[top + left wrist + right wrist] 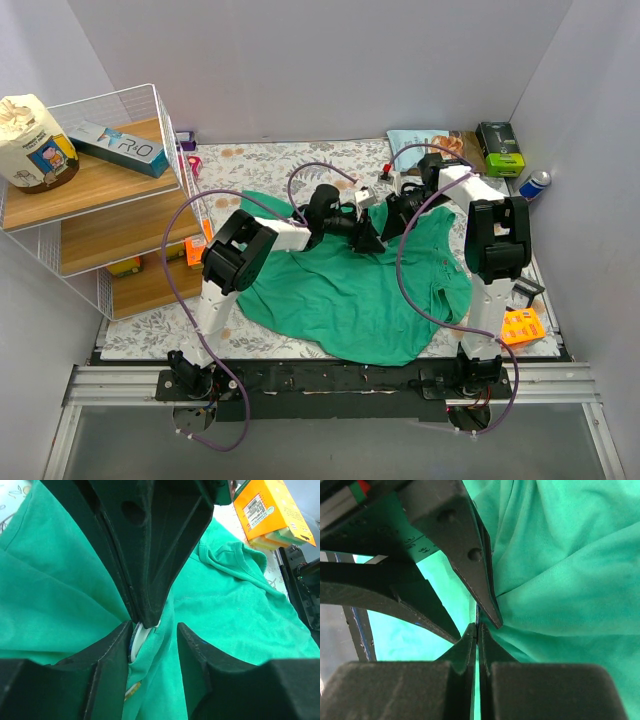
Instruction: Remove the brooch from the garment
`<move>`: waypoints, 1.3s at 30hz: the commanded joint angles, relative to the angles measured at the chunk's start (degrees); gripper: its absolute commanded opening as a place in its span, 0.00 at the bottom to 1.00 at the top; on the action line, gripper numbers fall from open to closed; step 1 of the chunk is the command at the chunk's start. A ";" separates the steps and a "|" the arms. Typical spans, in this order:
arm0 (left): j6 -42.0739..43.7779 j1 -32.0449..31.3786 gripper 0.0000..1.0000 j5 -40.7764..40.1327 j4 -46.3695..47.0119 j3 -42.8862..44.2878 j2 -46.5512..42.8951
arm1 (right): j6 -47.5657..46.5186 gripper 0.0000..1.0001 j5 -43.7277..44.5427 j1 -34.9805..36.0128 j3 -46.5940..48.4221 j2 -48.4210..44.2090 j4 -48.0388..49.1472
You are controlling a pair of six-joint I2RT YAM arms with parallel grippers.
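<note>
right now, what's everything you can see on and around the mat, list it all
garment: 1, emerald green, spread mid-mat
mat: 1, floral, under the garment
wire rack: 1, white with wooden shelves, left
bag: 1, cream, top shelf
carton: 1, teal and white, top shelf
green box: 1, green and black, far right
can: 1, blue, far right
orange box: 1, orange, near right
brooch: not made out in any view
left arm: 1, black and white, jaws open astride a garment fold
right arm: 1, black and white, jaws shut on the garment
</note>
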 commanded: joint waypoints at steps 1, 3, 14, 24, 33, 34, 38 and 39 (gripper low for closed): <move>0.82 0.73 0.41 2.43 -4.53 1.49 -5.45 | 3.07 0.01 -1.17 0.34 0.43 -1.01 3.25; 1.35 0.82 0.43 2.34 -6.12 1.49 -5.80 | 3.51 0.01 -1.26 0.35 1.04 -0.31 3.34; 4.96 2.40 0.50 -0.47 -11.67 -0.10 -10.20 | 3.16 0.01 1.91 0.43 -0.53 -3.46 7.29; -1.19 2.23 0.34 2.08 -9.37 5.36 -5.01 | 3.25 0.01 2.52 0.43 -1.94 -5.40 7.73; 2.49 0.82 0.24 3.40 -10.69 3.86 -4.75 | 4.91 0.01 2.08 0.35 -2.30 -5.40 8.26; 2.93 0.65 0.24 3.40 -10.86 3.69 -4.75 | 5.18 0.01 2.17 0.26 -2.38 -5.40 8.35; 5.48 0.38 0.24 3.92 -12.53 3.34 -4.66 | 5.62 0.01 2.08 0.17 -2.03 -5.14 8.35; 6.62 0.29 0.24 4.01 -12.80 3.16 -4.66 | 6.05 0.01 1.99 -0.01 -2.12 -5.05 8.35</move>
